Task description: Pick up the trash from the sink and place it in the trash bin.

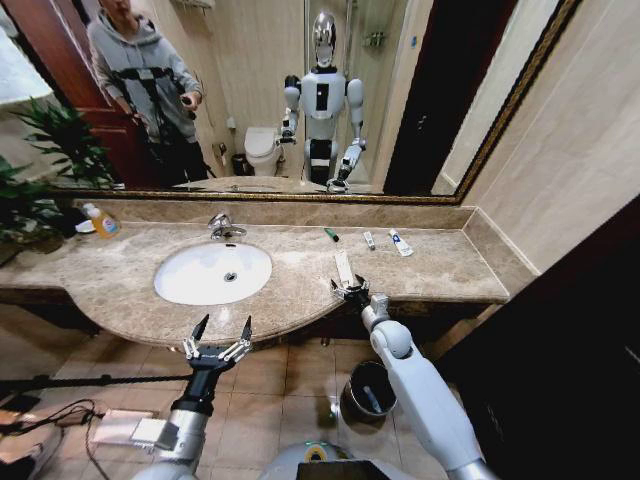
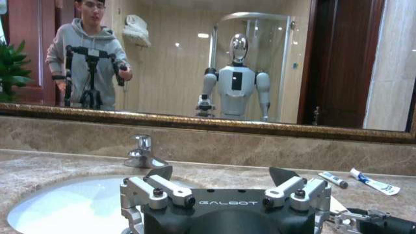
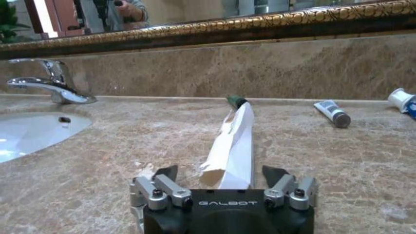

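The trash lies on the marble countertop [image 1: 440, 270] right of the white sink [image 1: 212, 272]. It is a long flat white packet [image 1: 343, 267], a green stick [image 1: 331, 234], a small tube [image 1: 369, 240] and a white tube [image 1: 400, 242]. My right gripper [image 1: 350, 291] is open at the packet's near end. In the right wrist view the packet [image 3: 233, 141] runs between the spread fingers of the right gripper [image 3: 221, 174]. My left gripper [image 1: 218, 335] hangs open in front of the counter edge below the sink, holding nothing. The black trash bin [image 1: 368, 390] stands on the floor under my right arm.
A chrome faucet [image 1: 225, 228] stands behind the basin. A yellow-orange soap bottle [image 1: 101, 221] and a plant [image 1: 40, 180] are at the far left of the counter. A mirror [image 1: 300, 100] backs the counter and a wall [image 1: 590, 150] closes the right side. Cables [image 1: 60, 415] lie on the floor at left.
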Robot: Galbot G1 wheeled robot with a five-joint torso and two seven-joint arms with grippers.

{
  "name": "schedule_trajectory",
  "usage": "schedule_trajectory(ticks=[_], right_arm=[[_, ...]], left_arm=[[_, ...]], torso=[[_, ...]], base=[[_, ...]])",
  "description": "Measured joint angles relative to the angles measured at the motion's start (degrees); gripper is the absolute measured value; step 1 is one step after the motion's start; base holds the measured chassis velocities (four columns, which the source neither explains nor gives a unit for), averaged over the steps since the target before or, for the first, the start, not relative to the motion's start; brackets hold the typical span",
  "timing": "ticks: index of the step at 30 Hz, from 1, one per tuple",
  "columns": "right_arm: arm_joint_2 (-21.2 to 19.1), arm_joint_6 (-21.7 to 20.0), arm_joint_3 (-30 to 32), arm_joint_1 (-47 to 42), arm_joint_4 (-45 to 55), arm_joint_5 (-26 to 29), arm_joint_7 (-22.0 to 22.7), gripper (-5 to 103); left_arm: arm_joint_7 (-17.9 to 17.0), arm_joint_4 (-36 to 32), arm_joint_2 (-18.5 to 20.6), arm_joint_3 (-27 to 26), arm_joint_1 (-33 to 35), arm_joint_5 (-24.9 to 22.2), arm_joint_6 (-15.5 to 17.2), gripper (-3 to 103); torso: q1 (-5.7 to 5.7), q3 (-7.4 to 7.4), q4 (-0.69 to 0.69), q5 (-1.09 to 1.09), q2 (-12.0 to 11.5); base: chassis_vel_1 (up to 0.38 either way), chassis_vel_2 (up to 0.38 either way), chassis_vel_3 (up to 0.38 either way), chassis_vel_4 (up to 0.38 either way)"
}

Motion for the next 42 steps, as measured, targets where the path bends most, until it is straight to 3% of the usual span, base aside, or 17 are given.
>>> schedule_trajectory(ticks=[7,12,20,22,30,33,42], right_arm=[[0.06,0.04,0.12,0.12,-0.34,-0.25,0.37,64],[-0.27,0.01,0.27,-0.21,0.27,-0.26,0.41,56],[-0.86,-0.05,1.35,-1.48,2.76,-0.02,0.41,28],[-0.87,-0.05,1.36,-1.56,2.86,-0.01,0.42,28],[-1.56,-0.21,2.33,-2.67,5.28,0.53,0.39,5],[-1.86,-0.25,2.96,-3.18,6.14,0.80,0.38,0],[-3.80,0.00,8.36,-10.58,14.25,1.95,0.11,0]], left_arm=[[0.00,0.00,0.00,0.00,0.00,0.00,0.00,100],[0.00,0.00,0.00,0.00,0.00,0.00,0.00,100],[0.00,0.00,0.00,0.00,0.00,0.00,0.00,100],[0.00,0.00,0.00,0.00,0.00,0.00,0.00,100],[0.00,0.00,0.00,0.00,0.00,0.00,0.00,100],[0.00,0.00,0.00,0.00,0.00,0.00,0.00,100],[0.00,0.00,0.00,0.00,0.00,0.00,0.00,100]], torso=[[0.00,0.00,0.00,0.00,0.00],[0.00,0.00,0.00,0.01,0.00],[0.00,0.00,0.00,0.01,0.00],[0.00,0.00,0.00,0.01,0.00],[0.00,0.00,0.00,0.01,0.00],[0.00,0.00,0.00,0.01,0.00],[0.00,0.00,0.00,0.01,0.00]], base=[[0.000,0.000,0.000,0.000],[0.000,0.000,0.000,0.000],[0.000,0.000,0.000,0.000],[0.000,0.000,0.000,0.000],[0.000,0.000,0.000,0.000],[0.000,0.000,0.000,0.000],[0.000,0.000,0.000,0.000]])
